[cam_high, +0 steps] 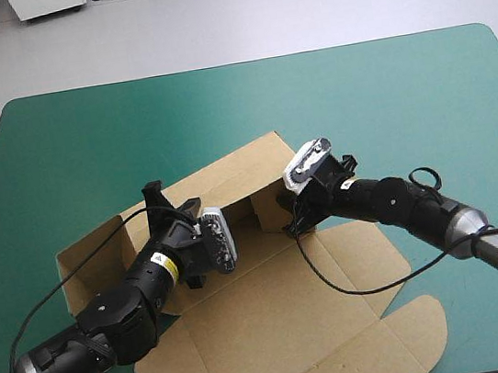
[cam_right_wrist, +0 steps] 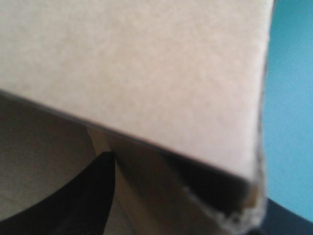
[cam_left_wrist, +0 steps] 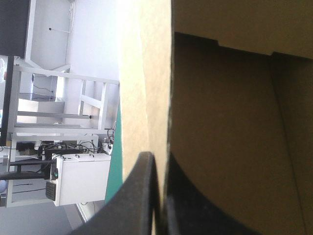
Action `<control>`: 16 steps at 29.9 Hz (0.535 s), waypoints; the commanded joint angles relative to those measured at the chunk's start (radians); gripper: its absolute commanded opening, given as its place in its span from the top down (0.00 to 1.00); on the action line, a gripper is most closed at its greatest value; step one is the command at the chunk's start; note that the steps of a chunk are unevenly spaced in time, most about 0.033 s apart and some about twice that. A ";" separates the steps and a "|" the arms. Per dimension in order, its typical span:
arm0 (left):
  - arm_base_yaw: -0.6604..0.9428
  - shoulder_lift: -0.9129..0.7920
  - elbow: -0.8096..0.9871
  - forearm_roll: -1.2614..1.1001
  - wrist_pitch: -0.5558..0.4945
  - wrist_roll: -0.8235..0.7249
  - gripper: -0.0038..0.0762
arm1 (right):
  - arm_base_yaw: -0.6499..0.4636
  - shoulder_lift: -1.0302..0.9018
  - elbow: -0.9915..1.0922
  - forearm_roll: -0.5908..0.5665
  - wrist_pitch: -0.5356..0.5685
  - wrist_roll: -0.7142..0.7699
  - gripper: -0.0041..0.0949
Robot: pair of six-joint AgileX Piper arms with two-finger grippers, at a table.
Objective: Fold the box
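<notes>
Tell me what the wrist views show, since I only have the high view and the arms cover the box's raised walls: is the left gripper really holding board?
Observer: Yes. In the left wrist view the left gripper is all but shut on an upright wall of the box, with the wall's edge between its fingers.
Operator: And the right one?
Observer: The right gripper is open. Its fingers stand apart, with a flap of board between them.
Operator: Any damage to the board?
Observer: One corner of the board beside the right gripper looks frayed.
</notes>
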 commanded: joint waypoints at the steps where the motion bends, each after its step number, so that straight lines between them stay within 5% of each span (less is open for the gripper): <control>1: -0.003 -0.004 -0.005 -0.070 -0.007 -0.039 0.97 | 0.051 -0.030 0.012 0.031 -0.121 0.000 0.47; 11: -0.003 -0.004 -0.005 -0.065 -0.007 -0.055 0.97 | 0.096 -0.025 0.040 0.059 -0.367 0.018 0.50; 16: -0.003 0.002 -0.005 -0.065 -0.005 -0.061 0.97 | 0.096 -0.017 0.040 0.057 -0.402 0.040 0.53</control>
